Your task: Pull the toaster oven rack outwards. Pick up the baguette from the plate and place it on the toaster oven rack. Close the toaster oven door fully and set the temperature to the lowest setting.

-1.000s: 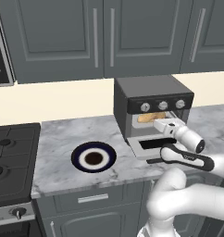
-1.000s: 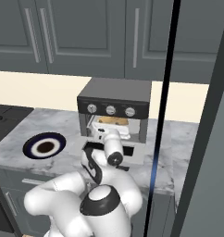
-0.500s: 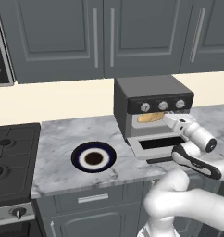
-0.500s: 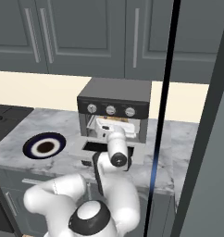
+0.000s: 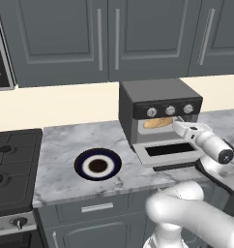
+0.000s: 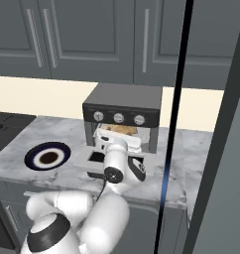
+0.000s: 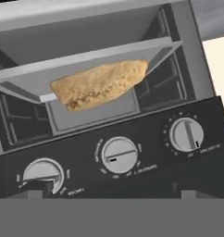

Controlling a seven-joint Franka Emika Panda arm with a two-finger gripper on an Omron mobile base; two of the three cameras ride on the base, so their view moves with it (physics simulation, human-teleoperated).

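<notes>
Wide open and holding nothing, the end effector sits just in front of the toaster oven. The baguette lies on the toaster oven rack inside. The toaster oven door hangs open. The plate rests on the counter, left of the oven.

marble counter, plate, toaster oven
</notes>
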